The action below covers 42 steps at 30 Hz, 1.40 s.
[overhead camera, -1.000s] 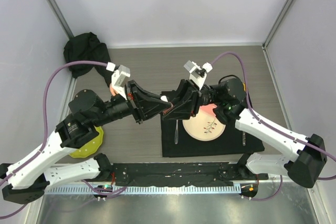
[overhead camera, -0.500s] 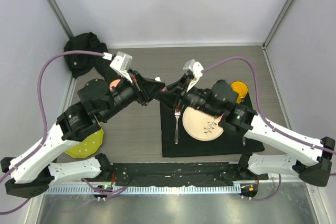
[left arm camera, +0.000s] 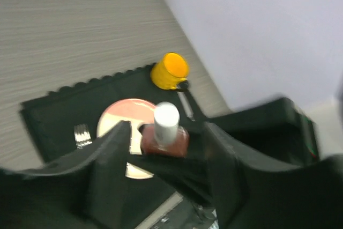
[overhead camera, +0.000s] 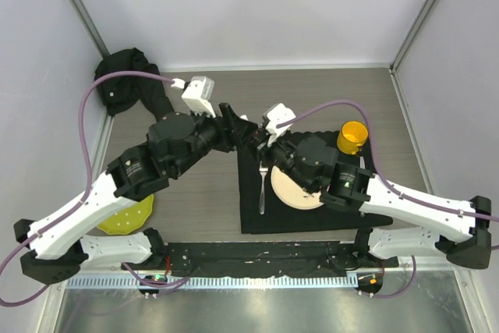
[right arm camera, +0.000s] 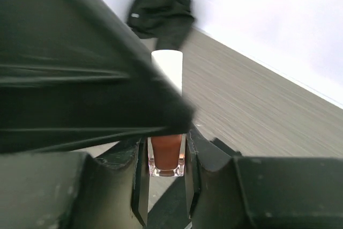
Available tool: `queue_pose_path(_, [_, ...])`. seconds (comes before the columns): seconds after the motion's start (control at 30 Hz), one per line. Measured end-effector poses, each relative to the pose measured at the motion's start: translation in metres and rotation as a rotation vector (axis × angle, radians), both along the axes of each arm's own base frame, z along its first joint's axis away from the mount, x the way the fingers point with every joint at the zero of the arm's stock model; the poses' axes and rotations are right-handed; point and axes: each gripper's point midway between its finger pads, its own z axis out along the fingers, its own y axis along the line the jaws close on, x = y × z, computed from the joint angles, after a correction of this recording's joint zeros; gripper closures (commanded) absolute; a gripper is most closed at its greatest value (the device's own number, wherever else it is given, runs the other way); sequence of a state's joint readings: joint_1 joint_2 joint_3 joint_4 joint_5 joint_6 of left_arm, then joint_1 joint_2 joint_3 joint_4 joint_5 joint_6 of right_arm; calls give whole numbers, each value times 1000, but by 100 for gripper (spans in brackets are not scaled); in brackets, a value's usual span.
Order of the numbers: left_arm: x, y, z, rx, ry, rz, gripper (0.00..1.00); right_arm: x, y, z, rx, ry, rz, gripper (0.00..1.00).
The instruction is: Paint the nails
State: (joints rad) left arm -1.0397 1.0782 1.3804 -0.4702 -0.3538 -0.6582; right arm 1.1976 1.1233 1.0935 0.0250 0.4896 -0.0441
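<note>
A small polish bottle (right arm camera: 166, 153) with red-brown polish and a white cap (right arm camera: 167, 68) stands upright in my right gripper (right arm camera: 166, 156), which is shut on its glass body. In the left wrist view the same bottle (left arm camera: 165, 139) sits between the spread fingers of my left gripper (left arm camera: 166, 132), which is open, with gaps on both sides of the cap (left arm camera: 166, 120). From above, the left gripper (overhead camera: 238, 126) and the right gripper (overhead camera: 261, 142) meet over the mat's far left corner. The nails are hidden; only the black sleeve (overhead camera: 129, 76) shows.
A black mat (overhead camera: 312, 220) carries a pale plate (overhead camera: 292, 193), a fork (overhead camera: 263, 185) and a yellow mug (overhead camera: 352, 136). A yellow-green dish (overhead camera: 125, 220) lies near the left arm's base. Walls close in the back and both sides.
My left gripper's jaws have opened off the bottle's cap. Both arms have swung toward the back, and the left arm now covers the pink hand seen earlier.
</note>
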Motion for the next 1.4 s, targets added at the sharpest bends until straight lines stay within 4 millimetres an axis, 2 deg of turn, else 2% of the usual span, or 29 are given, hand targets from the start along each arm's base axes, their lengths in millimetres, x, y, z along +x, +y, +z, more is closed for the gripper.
queue_pose_path(0.1, [-16,7,10,-45,-30,-66,25,-5,-3,3,23,2,114,99])
queue_pose_path(0.23, [-45,25,37,-161,-94,-155,21,-21,0,10,48,1,296,99])
queue_pose_path(0.27, [-51,29,42,-184,-109,-172,21,-26,2,11,53,5,345,99])
queue_pose_path(0.4, [-76,43,60,-274,-175,-253,34,-54,11,15,108,67,594,99])
queue_pose_path(0.47, [-81,45,69,-301,-196,-273,35,-67,12,22,162,101,705,99])
queue_pose_path(0.67, [-80,30,61,-274,-179,-312,29,-97,11,47,282,146,940,99])
queue_pose_path(0.77, [-79,22,57,-262,-172,-333,33,-106,8,53,304,154,1003,99])
queue_pose_path(0.93, [-78,8,52,-238,-173,-373,38,-111,7,56,314,170,1039,99])
queue_pose_path(1.1, [-81,4,52,-235,-181,-399,51,-109,6,56,320,182,1040,99])
queue_pose_path(1.17, [-83,4,55,-236,-192,-409,67,-108,7,56,322,185,1039,99])
queue_pose_path(1.2, [-83,4,55,-237,-192,-409,83,-108,8,55,321,187,1038,99])
queue_pose_path(1.3, [-81,5,57,-218,-219,-405,100,-102,10,52,322,200,1014,99])
queue_pose_path(1.4, [-72,6,51,-180,-221,-364,100,-89,12,46,315,215,939,99])
